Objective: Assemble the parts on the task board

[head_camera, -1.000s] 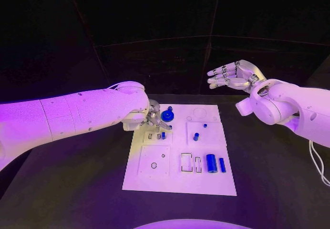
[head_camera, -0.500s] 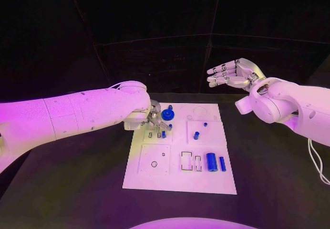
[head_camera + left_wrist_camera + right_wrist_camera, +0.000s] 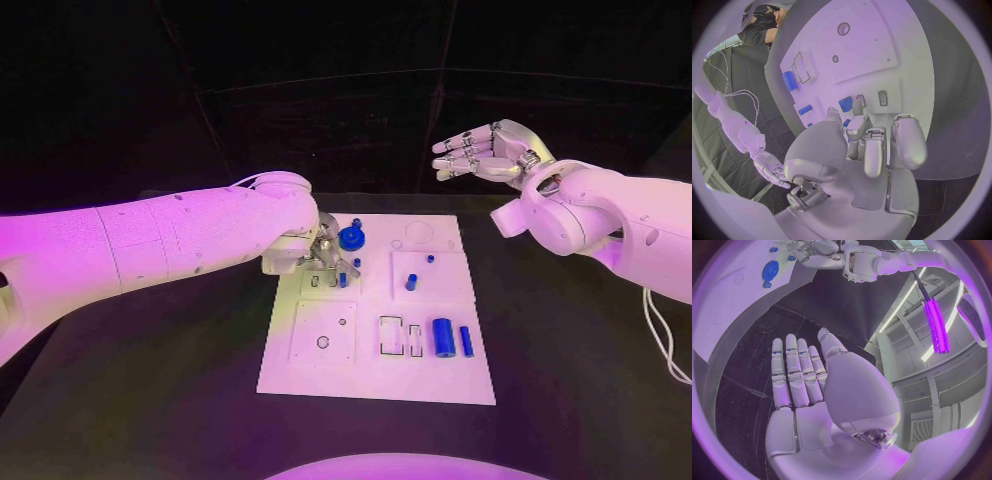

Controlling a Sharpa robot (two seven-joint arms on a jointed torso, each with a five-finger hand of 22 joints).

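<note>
The white task board lies in the middle of the black table. My left hand is down on its far left part, fingers together and pointing at the board. Its fingertips sit beside a small blue piece next to two slots; whether it is pinched I cannot tell. A blue gear stands just past the hand. Two small blue pegs stand in the middle right plate. A thick blue cylinder and a thinner one lie near the right edge. My right hand hangs high beyond the board, fingers together, empty.
The black table surrounds the board on all sides. The near left plate has two small holes, and empty rectangular slots lie beside the cylinders. My left forearm stretches over the table's left side.
My left hand stays at the same spot on the board's far left part. My right hand has drifted slightly up and toward the left, fingers still together.
</note>
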